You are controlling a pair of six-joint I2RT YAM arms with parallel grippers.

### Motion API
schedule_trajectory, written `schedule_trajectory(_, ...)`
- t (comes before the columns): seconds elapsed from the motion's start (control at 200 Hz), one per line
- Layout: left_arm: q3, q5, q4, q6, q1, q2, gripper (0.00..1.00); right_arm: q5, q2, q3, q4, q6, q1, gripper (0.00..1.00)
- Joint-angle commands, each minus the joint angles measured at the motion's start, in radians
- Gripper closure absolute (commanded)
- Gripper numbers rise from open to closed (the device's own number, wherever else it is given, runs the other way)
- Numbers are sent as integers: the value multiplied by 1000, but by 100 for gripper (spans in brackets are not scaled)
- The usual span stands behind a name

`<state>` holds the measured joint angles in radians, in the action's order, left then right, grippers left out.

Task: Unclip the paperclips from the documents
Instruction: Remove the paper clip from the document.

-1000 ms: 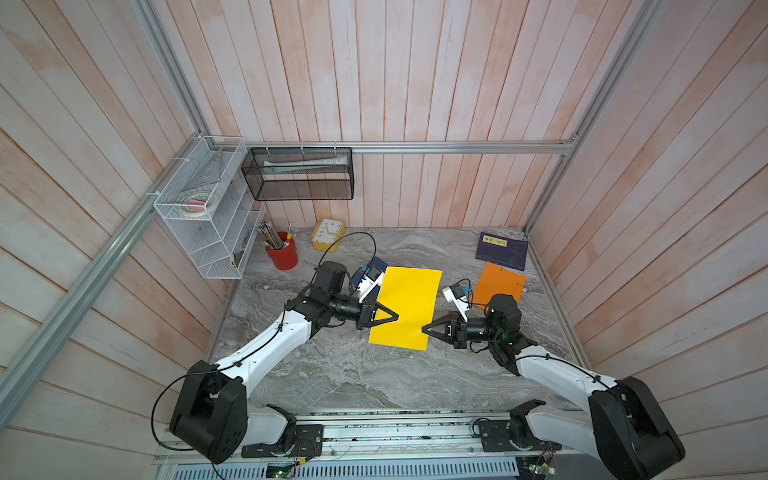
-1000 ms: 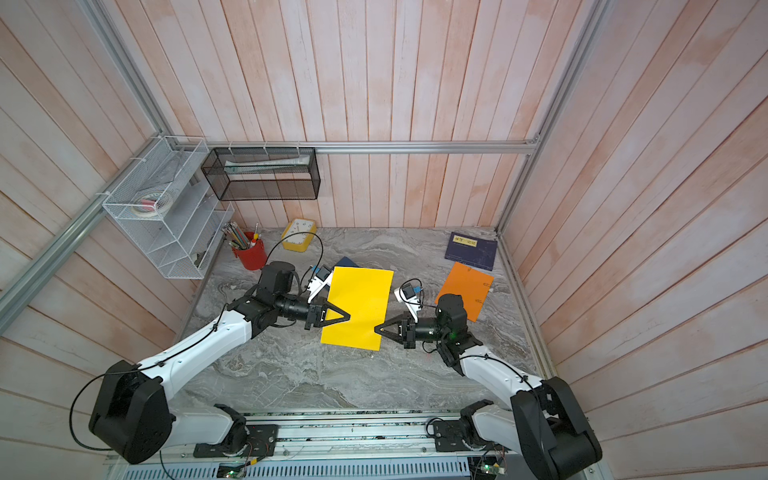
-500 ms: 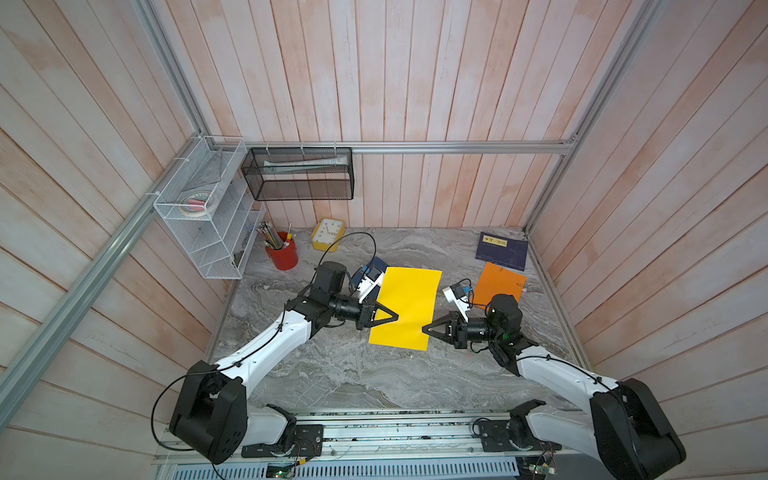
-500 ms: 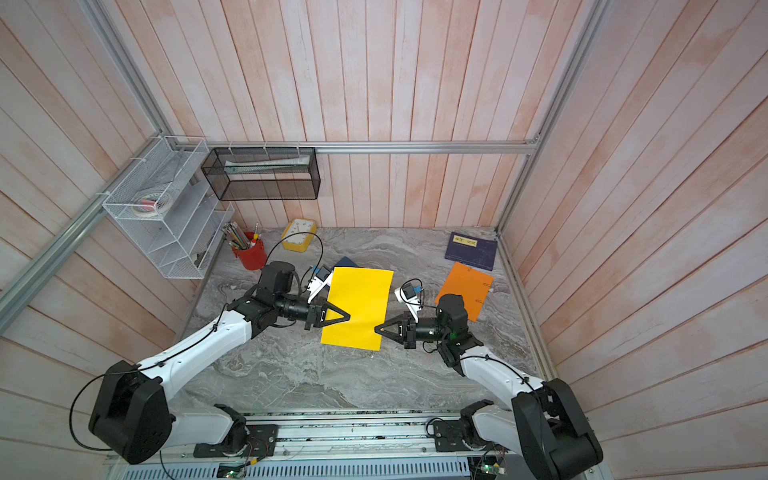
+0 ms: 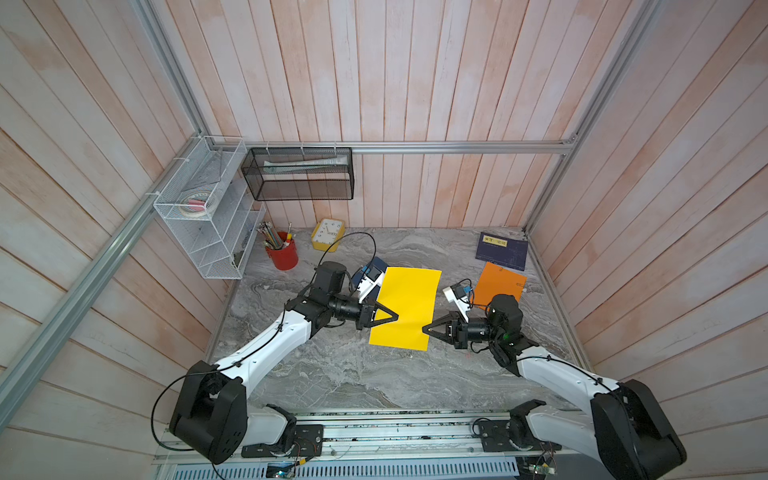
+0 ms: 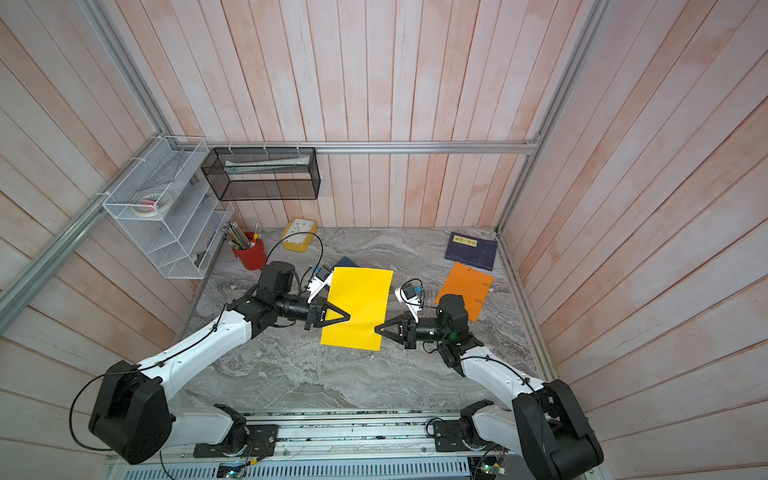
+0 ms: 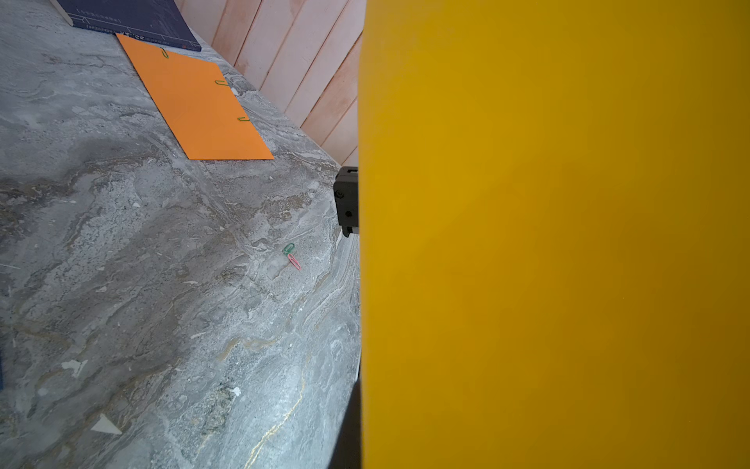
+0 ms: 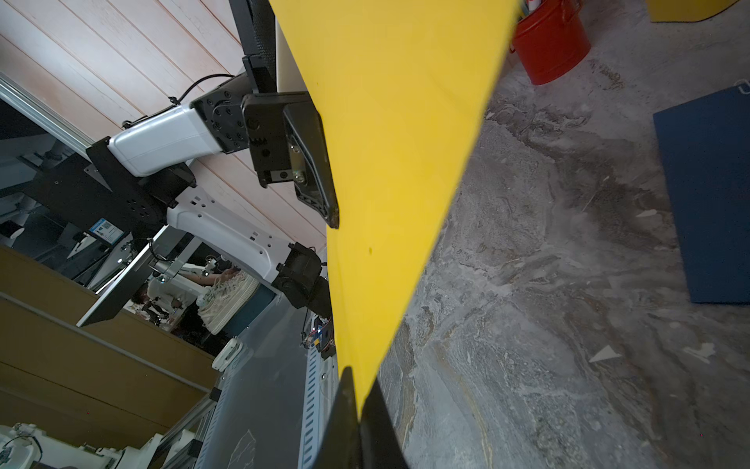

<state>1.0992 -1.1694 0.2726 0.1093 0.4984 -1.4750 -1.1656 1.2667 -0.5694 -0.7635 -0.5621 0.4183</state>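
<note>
Aloft, the flat yellow paper sheet [image 5: 405, 307] is pinched at opposite edges by the closed left gripper [image 5: 394, 318] and closed right gripper [image 5: 424, 330]; 2 loose wire paperclips [image 7: 291, 256] lie on the grey marble table [image 7: 121, 284]. Opposed pulling could tear the sheet.

We see the yellow sheet [image 5: 407, 305] raised at centre, the orange sheet [image 7: 195, 101] flat at far right with three green paperclips [image 7: 221, 82] on its edges, and the blue sheet [image 8: 710, 195] flat on the left. A green clip [image 7: 288, 248] and a red clip [image 7: 295, 262] lie loose, touching.
</note>
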Motion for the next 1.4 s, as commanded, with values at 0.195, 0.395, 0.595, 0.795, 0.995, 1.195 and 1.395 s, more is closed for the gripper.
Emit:
schedule_trajectory(0.195, -9, 22, -11, 13, 2, 21, 78, -16, 2, -8, -37, -24, -8, 100)
schedule_trajectory(0.395, -44, 14, -30, 41, 3, 39, 71, -19, -5, -1, -101, -81, -46, 100)
schedule_trajectory(0.595, -108, 5, -95, 93, 4, 67, 69, -32, -3, -7, -149, -131, -84, 100)
schedule_trajectory(0.795, -165, 0, -163, 145, 7, 76, 69, -37, 15, -30, -158, -139, -95, 100)
schedule_trajectory(0.995, -179, 3, -153, 138, 14, 70, 69, -34, 28, -38, -163, -143, -95, 100)
schedule_trajectory(1.195, -180, 12, -123, 117, 20, 60, 69, -32, 30, -45, -159, -141, -96, 100)
schedule_trajectory(1.395, -179, 21, -119, 113, 25, 53, 72, -34, 30, -49, -151, -138, -98, 100)
